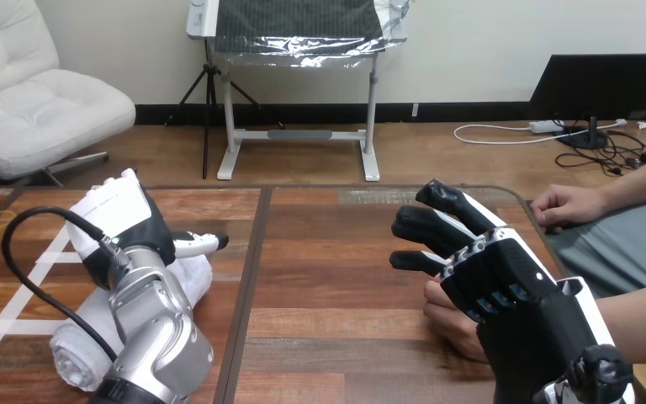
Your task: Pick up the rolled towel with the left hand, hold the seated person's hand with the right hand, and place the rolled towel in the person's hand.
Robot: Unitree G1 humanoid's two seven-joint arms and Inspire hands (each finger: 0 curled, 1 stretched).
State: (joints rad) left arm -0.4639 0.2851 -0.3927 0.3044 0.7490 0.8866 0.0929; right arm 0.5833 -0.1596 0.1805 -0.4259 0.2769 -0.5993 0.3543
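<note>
The rolled white towel lies on the wooden table at the left, running from the near edge up toward the middle. My left hand rests over its far end, white back toward the camera. At the lower right my right hand hovers with its black fingers spread and relaxed, curled round nothing. The person's hand lies on the table just under that palm, peeking out at its left side. I cannot tell whether the two touch.
The person's other hand rests at the table's right edge, farther back. A dark seam divides the tabletop into panels. White tape lines mark the left panel near the towel.
</note>
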